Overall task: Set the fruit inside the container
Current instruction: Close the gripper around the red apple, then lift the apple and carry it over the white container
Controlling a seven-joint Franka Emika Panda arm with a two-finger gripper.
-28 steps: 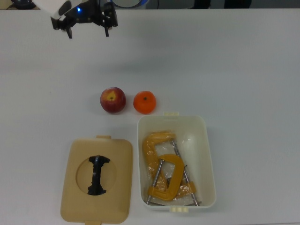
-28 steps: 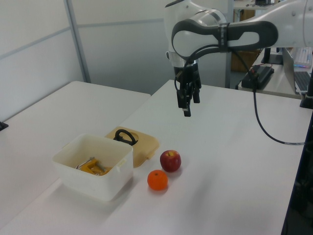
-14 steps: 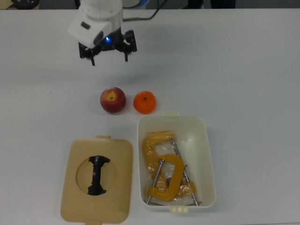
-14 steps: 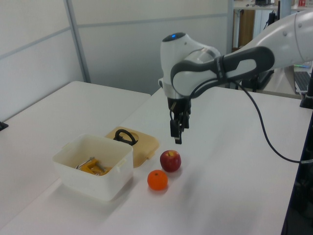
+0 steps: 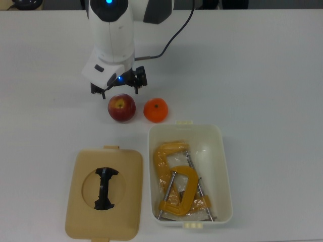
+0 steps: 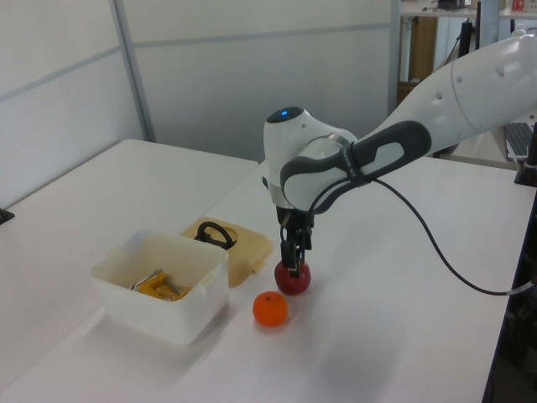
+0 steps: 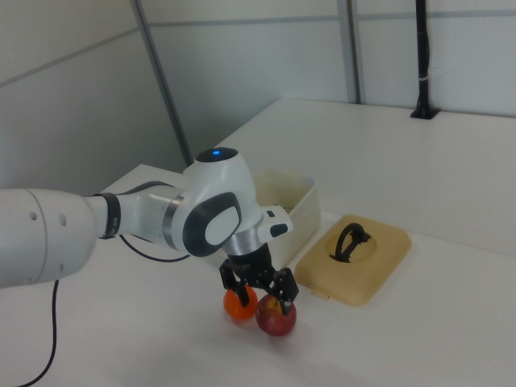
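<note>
Fingers (image 5: 113, 91) spread open, low over the red apple (image 5: 121, 107), grasping nothing. In the top view, the 2 tips straddle the apple's far edge: 1 off its far-left shoulder, 1 off its far-right, so the fruit sits just on the near side of the line between them. In the right view, gripper (image 7: 258, 290) down at apple height, apple (image 7: 276, 316) showing between and below the tips, contact not certain. In the left view, tips (image 6: 291, 260) right at the apple's crown (image 6: 293, 278).

Tangerine (image 5: 155, 110) just beside the apple on the top view's right, barely apart; the right-hand finger drops into that narrow side, so little room for error there. No long axis to mind on a round fruit, only centring.

White container (image 5: 222, 166) lidless on the table (image 5: 272, 70), nearer than both fruits and on the top view's right, its far rim just beside the tangerine; 2 yellow-orange clamps (image 5: 176, 184) already inside. Tan lid (image 5: 83, 201) flat on the top view's left of the container.

Likely next: a small shift toward the near side, a little lower, then a squeeze.
</note>
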